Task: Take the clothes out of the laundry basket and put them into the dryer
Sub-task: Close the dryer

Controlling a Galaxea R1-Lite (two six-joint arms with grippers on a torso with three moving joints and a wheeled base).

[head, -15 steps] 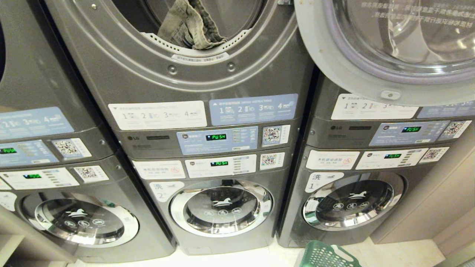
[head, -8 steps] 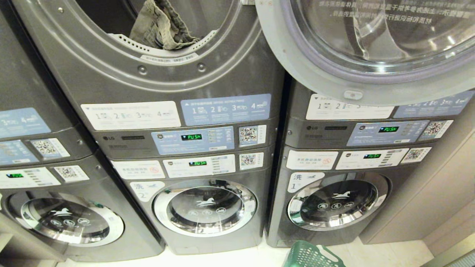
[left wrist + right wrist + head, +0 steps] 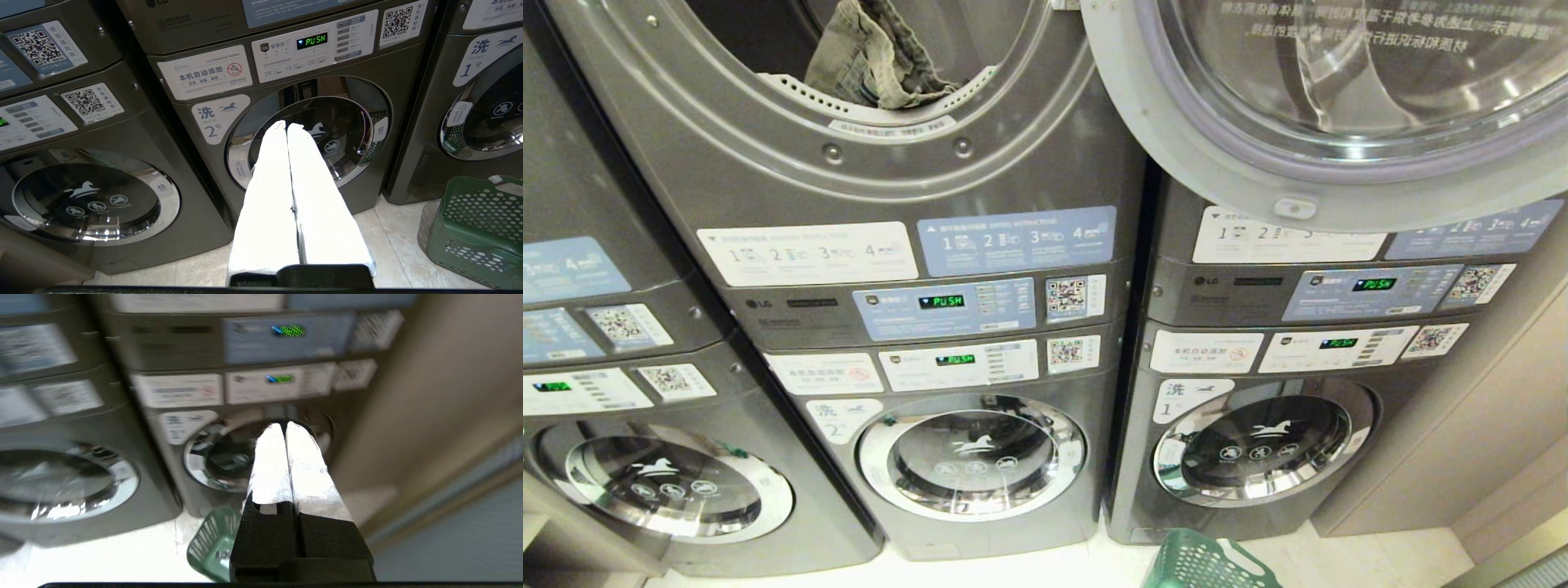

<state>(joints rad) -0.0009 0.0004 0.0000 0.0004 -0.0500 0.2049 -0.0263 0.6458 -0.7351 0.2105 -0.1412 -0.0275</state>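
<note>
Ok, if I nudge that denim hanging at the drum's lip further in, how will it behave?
The denim lies crumpled in folds over the dryer opening's perforated lip, so it is probably floppy and would bunch rather than slide as one piece. It looks like thick seamed cloth, likely heavyish for its size. The folds may snag on the lip's holes.

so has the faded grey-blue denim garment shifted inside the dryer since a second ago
No. The denim garment lies on the same spot of the dryer opening's perforated lip; only the camera moved.
</note>
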